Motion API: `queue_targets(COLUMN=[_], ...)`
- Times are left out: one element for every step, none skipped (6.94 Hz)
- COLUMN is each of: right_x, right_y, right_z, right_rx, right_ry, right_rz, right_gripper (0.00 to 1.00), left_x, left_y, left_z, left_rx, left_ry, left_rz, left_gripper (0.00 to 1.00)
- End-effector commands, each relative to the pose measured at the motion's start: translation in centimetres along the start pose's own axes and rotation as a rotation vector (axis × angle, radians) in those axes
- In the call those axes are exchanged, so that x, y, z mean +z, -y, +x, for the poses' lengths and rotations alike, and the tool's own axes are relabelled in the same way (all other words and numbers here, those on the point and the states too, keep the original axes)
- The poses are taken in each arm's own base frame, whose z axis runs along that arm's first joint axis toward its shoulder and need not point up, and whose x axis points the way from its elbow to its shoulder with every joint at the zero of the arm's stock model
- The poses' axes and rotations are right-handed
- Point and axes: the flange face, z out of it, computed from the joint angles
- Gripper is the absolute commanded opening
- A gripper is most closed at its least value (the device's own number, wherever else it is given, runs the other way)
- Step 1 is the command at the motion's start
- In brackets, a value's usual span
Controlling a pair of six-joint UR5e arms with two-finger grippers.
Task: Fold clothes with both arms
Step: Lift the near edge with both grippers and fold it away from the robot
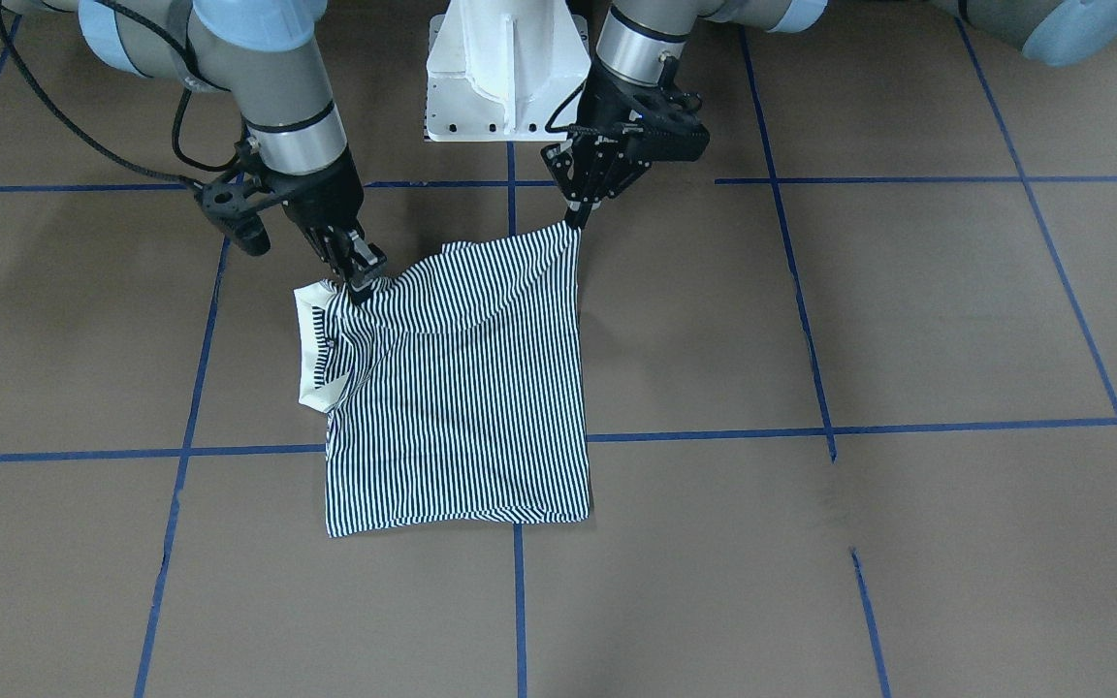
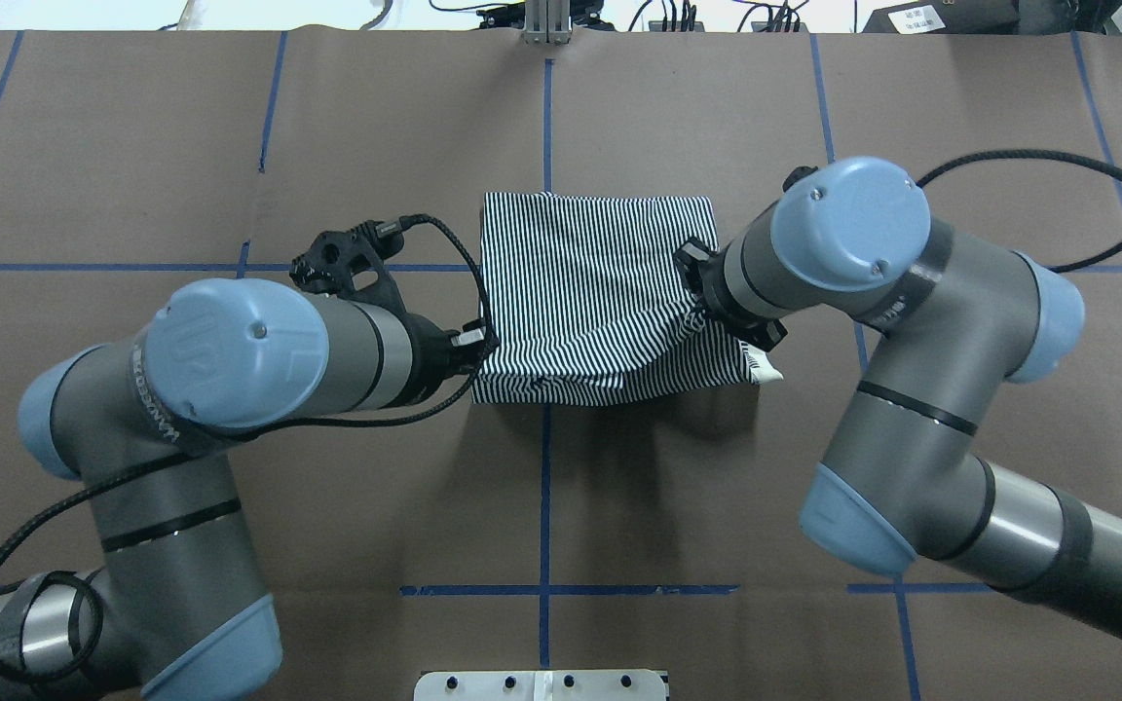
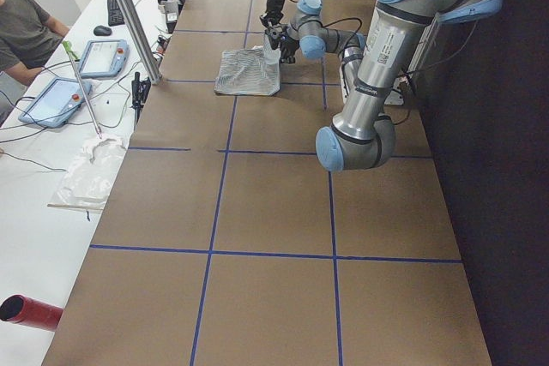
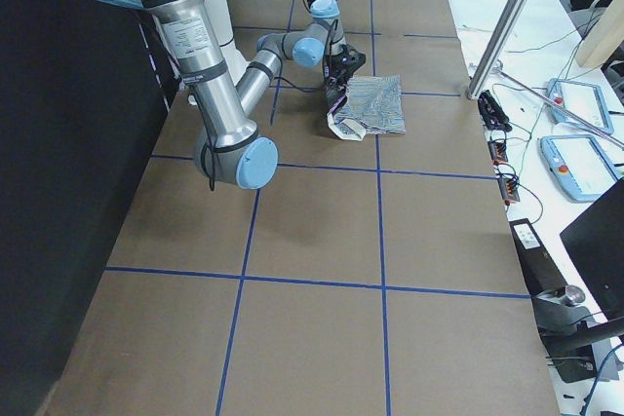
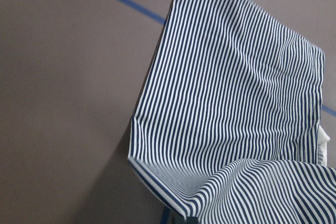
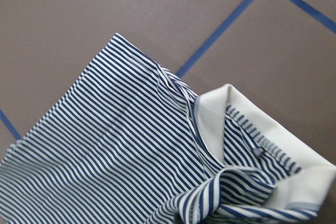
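— 2 grippers on 1 garment: what does each one hold?

— Seen from the front-facing camera, the left gripper (image 1: 575,215) has its fingers pinched tight on the striped polo shirt (image 1: 462,407) at the shirt's 1 o'clock corner, which is drawn up into a peak. The right gripper (image 1: 361,281) is clamped on a bunch of fabric at 11 o'clock, just beside the white collar (image 1: 309,349).

— And where does the shirt lie?

— It lies folded into a rough rectangle near the middle of the brown table (image 1: 908,320). Its 12 o'clock edge is raised between the 2 grippers and sags in the middle, while the 6 o'clock part lies flat. The collar sits on the 9 o'clock side. Blue tape lines (image 1: 714,433) run under the cloth, and the white pedestal base (image 1: 505,78) stands at 12 o'clock from it.
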Motion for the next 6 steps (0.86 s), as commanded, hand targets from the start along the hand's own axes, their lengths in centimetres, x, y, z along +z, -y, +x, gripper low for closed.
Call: queue_targets(right_x=[5.2,7.1,8.7,10.6,13.3,14.9], right_y=[6.6,7.9,9.4,10.0,10.9,13.2], right_z=[-6.2,-8.3,-9.9,-11.6,-13.5,-14.2], right_rx=[0.063,0.054,0.058,0.018,0.006,-0.058], right_ry=[-0.001,-0.013,-0.048,-0.073,-0.066,-0.045], right_rz=[0.0,0.011,0.024,0.023,0.026,0.033], right_gripper=[0.0,0.0,0.0,0.21,0.99,1.0], left_x=[5.3,7.9,9.7,11.8,14.6,17.3], left_y=[6.0,7.6,9.7,11.9,15.0,18.3], left_z=[2.2,3.4,4.3,4.9,5.3,3.3], left_rx=[-0.006,0.011,0.036,0.075,0.13,0.235], left_ry=[-0.002,0.013,0.025,0.07,0.112,0.137], left_rz=[0.052,0.069,0.093,0.114,0.144,0.217], left_gripper=[0.0,0.0,0.0,0.0,0.0,0.33])
